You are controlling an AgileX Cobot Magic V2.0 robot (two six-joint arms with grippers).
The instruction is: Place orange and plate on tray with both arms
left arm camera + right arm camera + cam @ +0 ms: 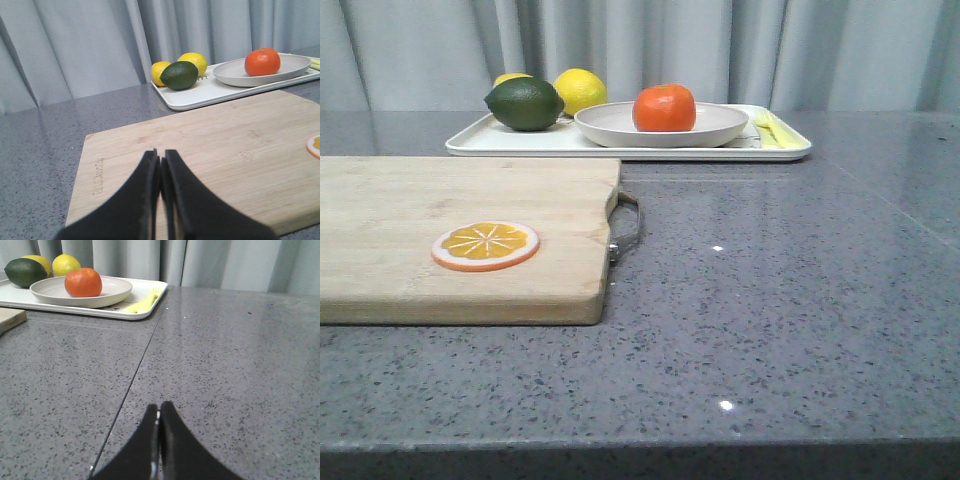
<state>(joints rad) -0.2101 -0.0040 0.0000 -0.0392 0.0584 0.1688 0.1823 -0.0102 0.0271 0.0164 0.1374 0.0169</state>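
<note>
my left fingers pressed together holding nothing, right fingers same, orange on plate on tray, far ahead of both

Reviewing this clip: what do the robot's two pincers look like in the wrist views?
Both look alike: the left pincer and right pincer each have two matte black fingers that taper from broad bases to narrow tips. No markings, cables or sleeves show; the arms themselves are out of view.
</note>
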